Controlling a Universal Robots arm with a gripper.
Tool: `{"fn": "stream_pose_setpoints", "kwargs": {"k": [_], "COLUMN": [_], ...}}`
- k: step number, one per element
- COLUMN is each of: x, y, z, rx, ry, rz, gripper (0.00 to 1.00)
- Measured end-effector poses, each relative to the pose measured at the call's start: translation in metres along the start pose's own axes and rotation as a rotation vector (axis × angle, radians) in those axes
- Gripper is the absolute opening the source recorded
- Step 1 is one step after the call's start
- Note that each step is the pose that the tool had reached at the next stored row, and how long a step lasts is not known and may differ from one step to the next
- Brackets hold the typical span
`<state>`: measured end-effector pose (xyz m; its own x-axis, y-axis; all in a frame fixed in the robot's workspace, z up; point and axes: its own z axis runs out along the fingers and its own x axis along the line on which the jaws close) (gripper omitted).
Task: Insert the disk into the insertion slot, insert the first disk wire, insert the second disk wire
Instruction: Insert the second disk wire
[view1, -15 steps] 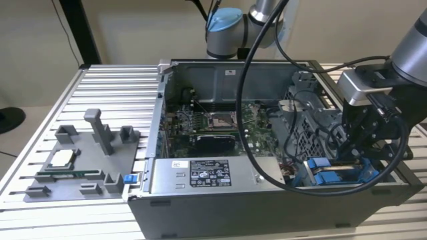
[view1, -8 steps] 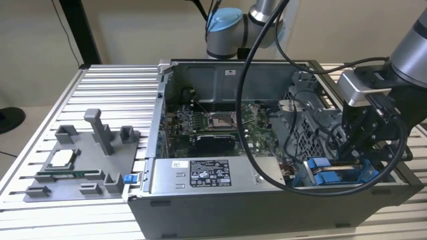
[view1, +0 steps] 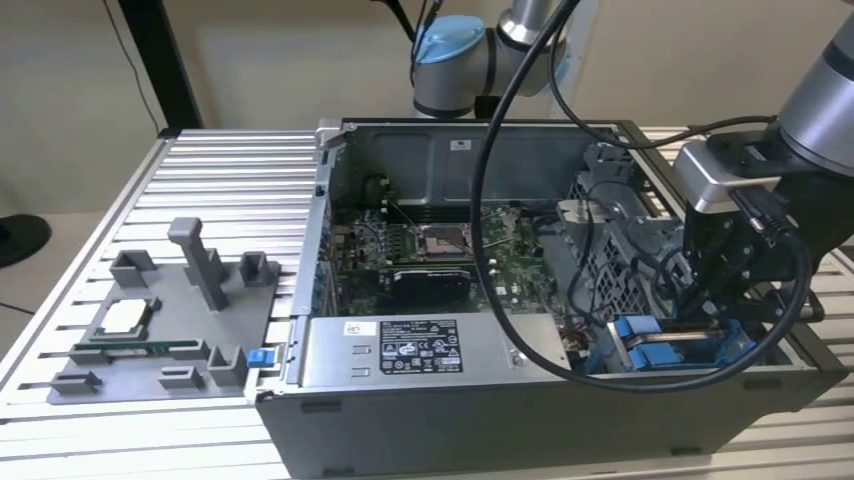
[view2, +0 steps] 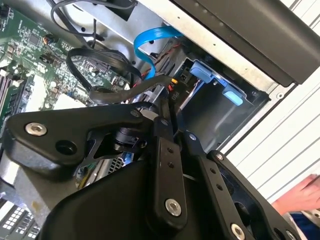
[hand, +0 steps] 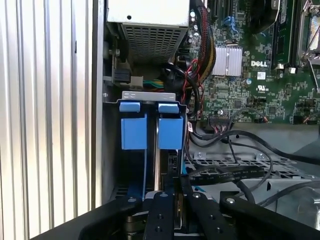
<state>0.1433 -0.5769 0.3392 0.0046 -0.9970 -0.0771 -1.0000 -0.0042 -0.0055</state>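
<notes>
Exterior view, lower right of the frame: black two-fingered hand (view1: 707, 310) down inside an open grey metal computer case (view1: 400, 400), on a ribbed aluminium counter (view1: 227, 180).

Close beneath the hand, the rectangular grey metal insertion slot with blue rails (view1: 617, 340). Already seated in it, by the look of things, the flat silver-grey disk in its bright blue carrier frame (view1: 654, 352). In the first wrist view, seen edge-on: two blue tabs of the disk (hand: 170, 132) side by side within the slot's grey walls (hand: 149, 95), straight ahead of the hand (hand: 175, 182).

In the second wrist view, fingers (view2: 165, 150) pressed close together, apparently pinching the plug end of a black sleeved disk wire (view2: 145, 86), with the plug just short of the blue tabs. Hand (view2: 169, 107) aimed at the slot (view2: 250, 100). Nearby, a flat bright blue ribbon cable (view2: 150, 40) curling loose above the bay, not held. Green motherboard (hand: 260, 65) off to one side, well clear of the fingers.

Handling, as a judgement:
- **Disk:** probably stiff, dense and sensitive to knocks. Best taken by the blue frame edges, never by the labelled face.
- **Wire:** likely light, soft and springy along the sleeve, rigid only at the small plug.
- **Grip:** sensible at the plug body, square to the fingers. A hold on the sleeve likely to bend and misalign the plug.
- **Contacts:** presumably fragile if forced in crooked.
</notes>
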Motion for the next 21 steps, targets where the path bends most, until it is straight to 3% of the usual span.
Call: {"fn": "stream_pose_setpoints", "kwargs": {"k": [11, 19, 20, 21], "x": [-0.0015, -0.0010, -0.0010, -0.0011], "y": [0.0000, 0.0001, 0.0001, -0.0001], "z": [-0.0011, 0.0047, 0.0050, 0.0060], "rx": [0.0002, 0.0030, 0.0031, 0.0032], "ry": [-0.0001, -0.0012, -0.0019, -0.0044], "rz": [0.003, 0.004, 0.004, 0.004], "gripper": [0.00, 0.00, 1.00, 1.00]}}
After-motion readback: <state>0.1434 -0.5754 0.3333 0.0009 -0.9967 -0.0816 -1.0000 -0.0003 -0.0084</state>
